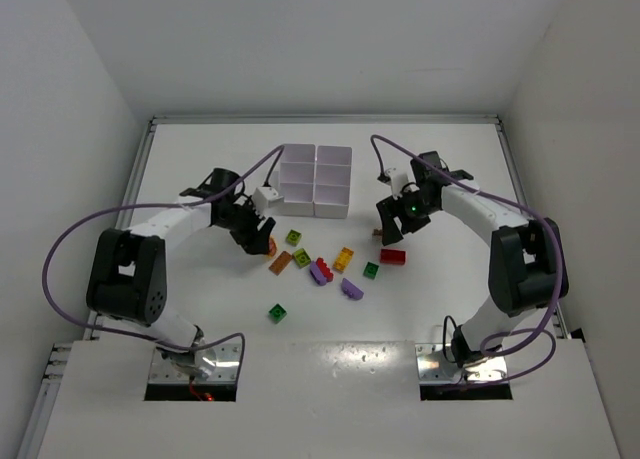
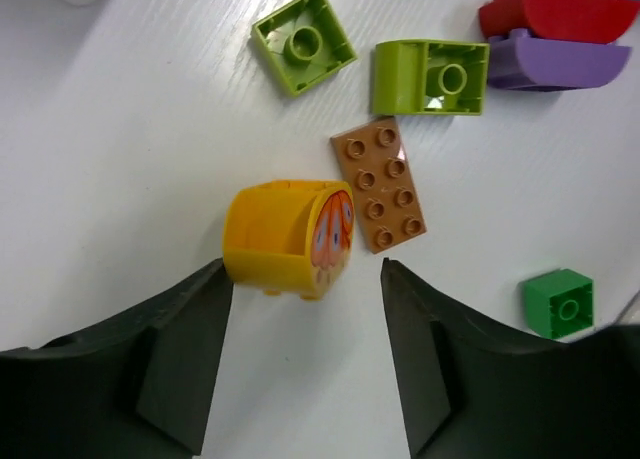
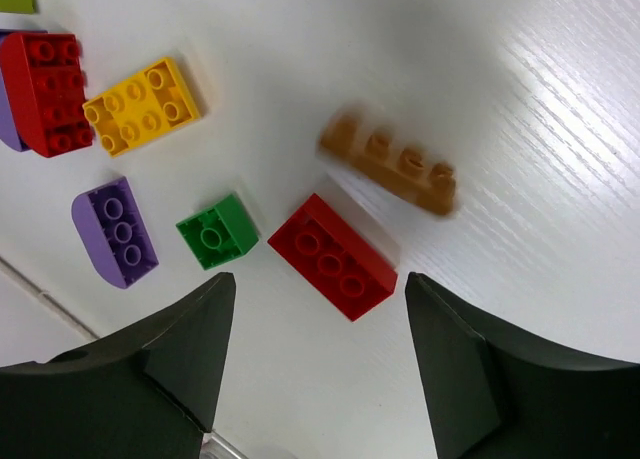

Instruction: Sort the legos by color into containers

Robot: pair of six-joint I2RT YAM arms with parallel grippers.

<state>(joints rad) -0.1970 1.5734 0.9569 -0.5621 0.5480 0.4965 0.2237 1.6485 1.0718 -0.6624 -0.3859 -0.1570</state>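
1. The containers are joined as one white tray, which is set on the white tabletop.
2. Most of the legos are scattered loose on the tabletop on the near side of the tray, all apart from it.
3. The left hand is held low off the tray's near left corner. Its fingers are parted to a middling gap and nothing is gripped.
4. A yellow rounded lego with an orange printed end is seen in the air right at those fingertips. Whether the finger beside it touches it cannot be told.
5. A brown flat lego is laid studs up just beside the yellow rounded lego, and two lime legos are found on its tray side.
6. The right hand is held low off the tray's near right corner. Its fingers are spread wide and nothing is held between them.
7. A red lego is seen flat on the tabletop just ahead of that gap.
8. A blurred brown lego is seen between the red lego and the tray; how it lies cannot be told.
9. Below the tray's middle, a dark green lego, a purple lego, a yellow flat lego and a second red lego are gathered close together.
10. One more green lego is left farthest from the tray, well apart from the others.
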